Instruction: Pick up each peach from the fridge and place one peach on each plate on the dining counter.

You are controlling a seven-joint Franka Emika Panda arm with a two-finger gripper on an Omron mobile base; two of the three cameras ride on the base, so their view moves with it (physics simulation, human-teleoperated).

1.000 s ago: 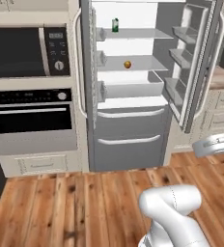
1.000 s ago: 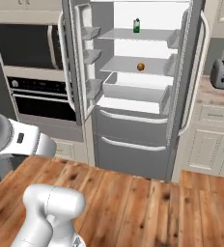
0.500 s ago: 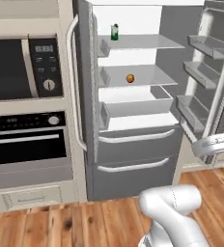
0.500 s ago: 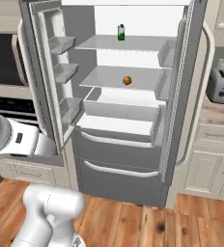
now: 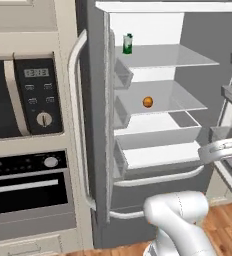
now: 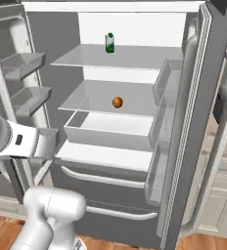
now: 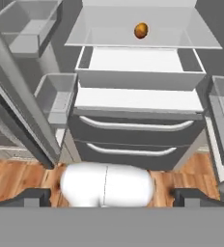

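Peach [image 5: 147,102] sits alone on the middle shelf [image 6: 135,100] of the open fridge [image 5: 158,125], with a green bottle [image 5: 127,43] on the shelf above. Over the last second the base has driven in, so the fridge looms larger in both base views. Tool [image 7: 111,195] is wide apart and empty, well short of the fruit. Judgement: approach nearly complete, reach in next

My left base camera sits close behind my arm, facing the open fridge [image 5: 153,125] from the left, wall oven [image 5: 23,190] at its near left. My right base camera faces the same fridge [image 6: 125,127] from the right. My hand camera looks down from above at the shelves. All three share the peach [image 7: 141,30] shelf.
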